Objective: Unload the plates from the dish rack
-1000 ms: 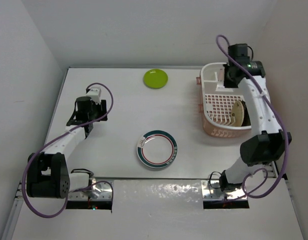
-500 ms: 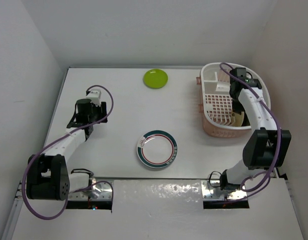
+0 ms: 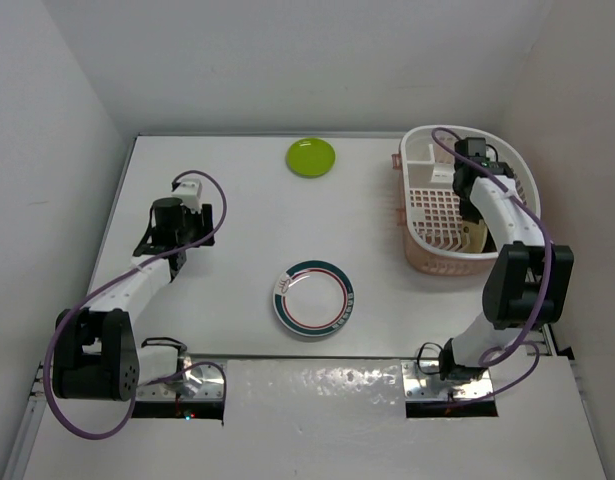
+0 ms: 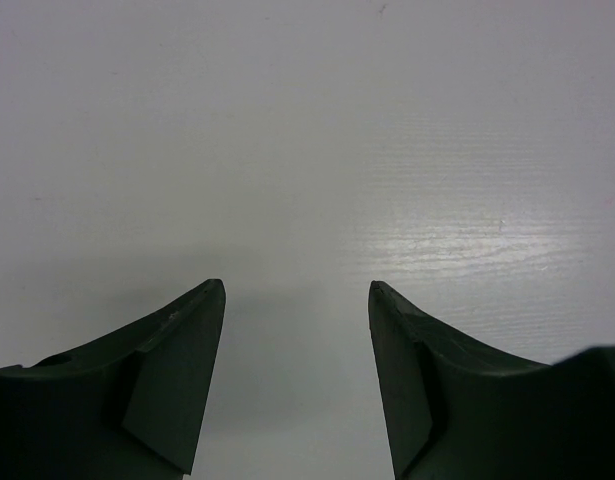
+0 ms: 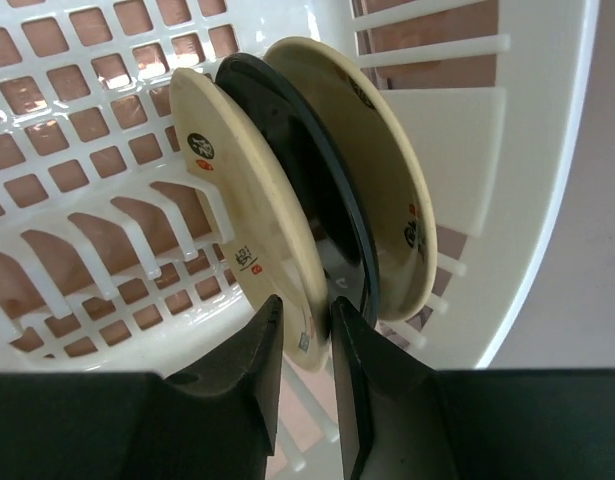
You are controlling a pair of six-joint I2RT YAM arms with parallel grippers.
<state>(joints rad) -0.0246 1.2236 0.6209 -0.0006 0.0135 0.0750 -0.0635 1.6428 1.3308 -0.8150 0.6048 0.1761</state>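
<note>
The white dish rack (image 3: 427,140) on its pink base stands at the far right. In the right wrist view the tan-brown plate (image 5: 237,200) stands upright in the rack (image 5: 77,250), with a dark-rimmed plate (image 5: 307,170) close behind it. My right gripper (image 5: 307,308) is down in the rack (image 3: 469,200), its fingers closed on the tan plate's rim. The tan plate also shows in the top view (image 3: 475,238). The green-red rimmed plate (image 3: 314,298) lies flat mid-table. The lime-green plate (image 3: 311,157) lies at the far edge. My left gripper (image 3: 173,240) (image 4: 297,290) is open and empty over bare table.
The rack's slotted wall (image 5: 457,150) and divider prongs (image 5: 137,240) stand close around the right gripper. Box walls enclose the table on the left, back and right.
My right arm has come down from above the rack's far end into the rack, onto the upright plates. The left arm has barely moved.
</note>
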